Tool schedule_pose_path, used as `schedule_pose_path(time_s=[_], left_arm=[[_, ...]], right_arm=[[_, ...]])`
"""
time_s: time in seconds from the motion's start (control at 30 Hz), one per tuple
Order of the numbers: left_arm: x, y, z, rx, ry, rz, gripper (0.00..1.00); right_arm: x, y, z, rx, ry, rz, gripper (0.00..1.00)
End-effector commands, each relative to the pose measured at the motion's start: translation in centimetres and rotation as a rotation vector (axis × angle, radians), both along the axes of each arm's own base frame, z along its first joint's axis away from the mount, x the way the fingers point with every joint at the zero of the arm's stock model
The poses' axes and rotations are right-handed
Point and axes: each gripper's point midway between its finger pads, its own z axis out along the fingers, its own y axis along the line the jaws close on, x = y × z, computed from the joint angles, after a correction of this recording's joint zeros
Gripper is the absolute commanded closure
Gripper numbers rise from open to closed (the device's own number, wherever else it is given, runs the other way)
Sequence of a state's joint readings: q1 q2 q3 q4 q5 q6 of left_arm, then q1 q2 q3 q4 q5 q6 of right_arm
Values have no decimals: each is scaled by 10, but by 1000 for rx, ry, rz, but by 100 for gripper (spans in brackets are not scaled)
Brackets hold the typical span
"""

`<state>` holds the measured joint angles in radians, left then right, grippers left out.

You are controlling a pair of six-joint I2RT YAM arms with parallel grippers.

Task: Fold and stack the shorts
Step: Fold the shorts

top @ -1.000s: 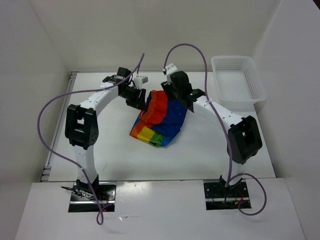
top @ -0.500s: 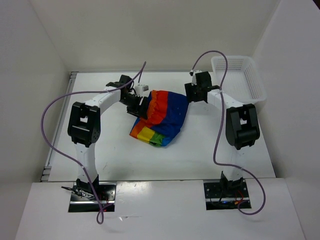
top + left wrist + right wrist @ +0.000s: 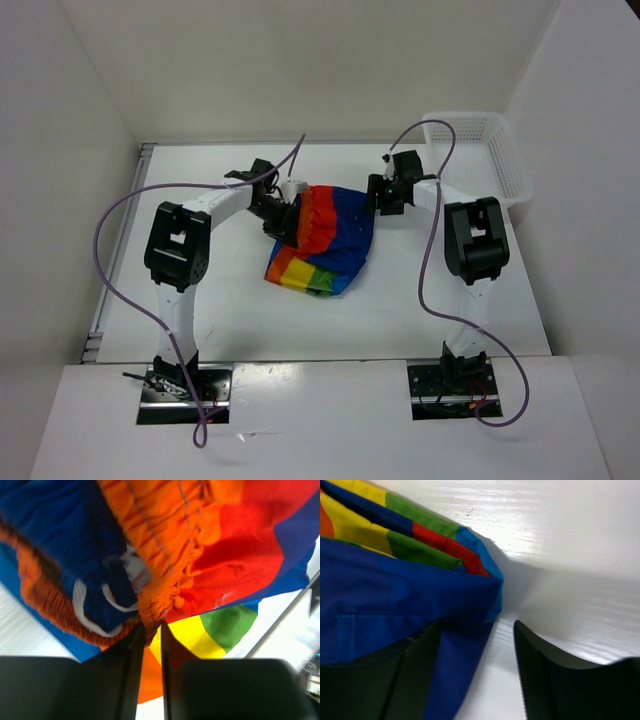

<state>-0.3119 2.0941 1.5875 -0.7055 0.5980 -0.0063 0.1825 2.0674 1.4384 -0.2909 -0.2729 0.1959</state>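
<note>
Rainbow-striped shorts (image 3: 325,238) bunched on white table (image 3: 230,300), left gripper (image 3: 152,642) clamped on their gathered orange edge, right gripper (image 3: 476,635) spread apart beside the blue fold, grasping nothing

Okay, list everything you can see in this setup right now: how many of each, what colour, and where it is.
shorts: one, rainbow stripes (red, orange, yellow, green, blue), crumpled mid-table between the grippers
basket: one, white mesh, far right corner of the table
table: one, white
cables: two, purple, one looping off each arm
arms: two, white and black, bases at the near edge
left gripper: one, black, pinched on the shorts' orange waistband
right gripper: one, black, open at the shorts' blue edge
</note>
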Motion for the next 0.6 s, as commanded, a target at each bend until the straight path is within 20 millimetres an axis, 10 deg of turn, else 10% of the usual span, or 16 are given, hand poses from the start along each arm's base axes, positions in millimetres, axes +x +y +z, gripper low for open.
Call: schedule_pose_path(time_s=[0.0, 0.13, 0.23, 0.43, 0.57], left_arm=[[-8, -11, 0, -50, 41, -31, 85], [-17, -13, 20, -100, 98, -38, 96], [-11, -2, 71, -151, 91, -8, 97], [-41, 4, 118, -158, 157, -6, 97], [-86, 3, 81, -130, 402, -11, 96]], right_arm=[[8, 10, 7, 80, 15, -43, 37], [6, 6, -3, 66, 41, -84, 77], [28, -4, 11, 40, -23, -124, 99], [58, -1, 36, 34, -114, -107, 99], [66, 0, 42, 31, -138, -98, 99]])
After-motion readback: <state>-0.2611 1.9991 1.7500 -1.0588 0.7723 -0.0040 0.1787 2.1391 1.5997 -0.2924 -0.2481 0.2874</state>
